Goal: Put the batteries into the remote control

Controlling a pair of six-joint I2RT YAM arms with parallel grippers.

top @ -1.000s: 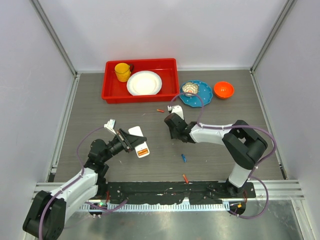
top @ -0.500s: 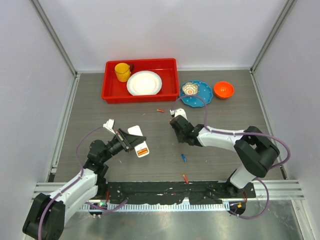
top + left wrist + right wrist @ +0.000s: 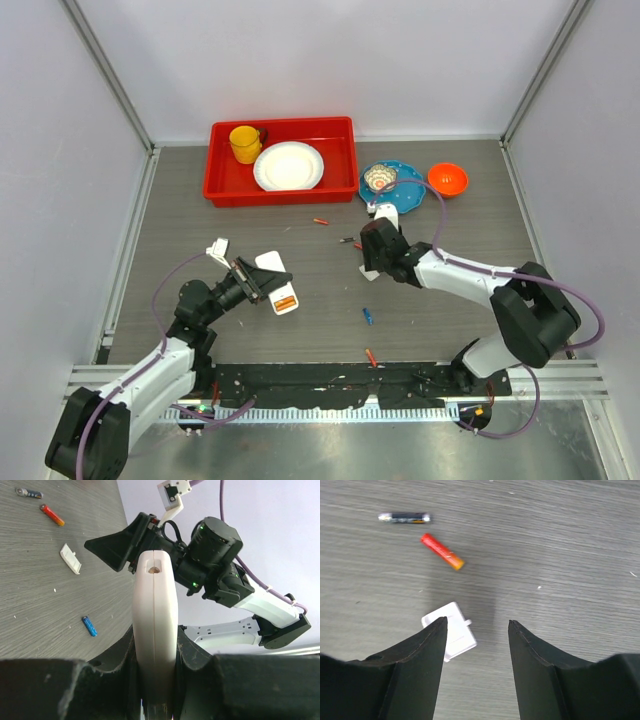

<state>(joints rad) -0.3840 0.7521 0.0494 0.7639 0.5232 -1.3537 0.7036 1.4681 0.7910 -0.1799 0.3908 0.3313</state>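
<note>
Table (image 3: 200, 230): grey, wood-grain. A red tray (image 3: 283, 124) sits at 11 o'clock from the table's centre in the overhead view, not part of the job.

Remote control (image 3: 155, 595): at 8 o'clock from centre, off the table and held flat. The left gripper (image 3: 155, 645) is clenched on its two flat faces near the middle. Judged light and rigid, with smooth plastic that could twist in the pads. Holding it across the faces looks sound.

Right gripper (image 3: 477, 625): near centre, jaws apart and empty, hovering over the table.

White cover piece (image 3: 451, 637): flat on the table, partly under the gripper's left finger in the wrist view. Probably the battery door.

Batteries: a red-orange one (image 3: 442, 551) lies at 11 o'clock from the right fingertips, with a dark one (image 3: 404, 517) just beyond it. A blue one (image 3: 367, 316) lies at 6 o'clock from that gripper. All three lie loose on the table. Judged light, hard, slick and apt to roll, so each is best pinched across its middle with the jaws square to its length.
</note>
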